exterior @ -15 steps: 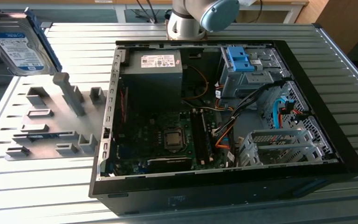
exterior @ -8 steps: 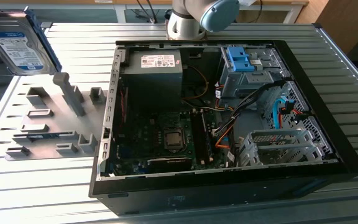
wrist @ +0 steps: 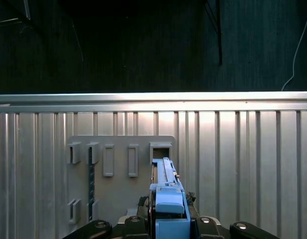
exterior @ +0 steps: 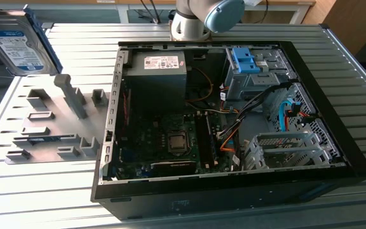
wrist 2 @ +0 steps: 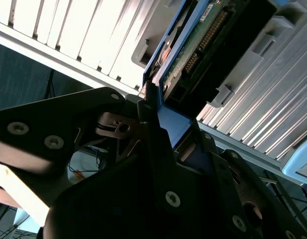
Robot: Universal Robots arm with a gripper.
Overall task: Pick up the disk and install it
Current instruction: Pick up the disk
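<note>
Pincer: clamped on the disk's blue carrier frame, one black finger [wrist 2: 149,117] pressed against the frame's edge; pincer [wrist 2: 174,130] seen close up in the second wrist view

Disk: lifted clear of the tabletop, label side facing out, high at the exterior view's left [exterior: 15,40]; in the second wrist view its green circuit-board side [wrist 2: 203,42] shows

Disk over: the grey slotted holder plate [wrist: 118,149], above it and not touching, with the blue frame [wrist: 167,196] edge-on in the first wrist view

Holder plate: flat on the slatted metal tabletop [exterior: 30,191], beside the computer case [exterior: 354,157]

Computer case: lying open, side panel off

Drive cage: grey metal [exterior: 259,78], with a blue latch [exterior: 241,59] on top

Power supply: grey box [exterior: 157,78] in the case's far corner

Arm: base [exterior: 199,19] behind the case
</note>
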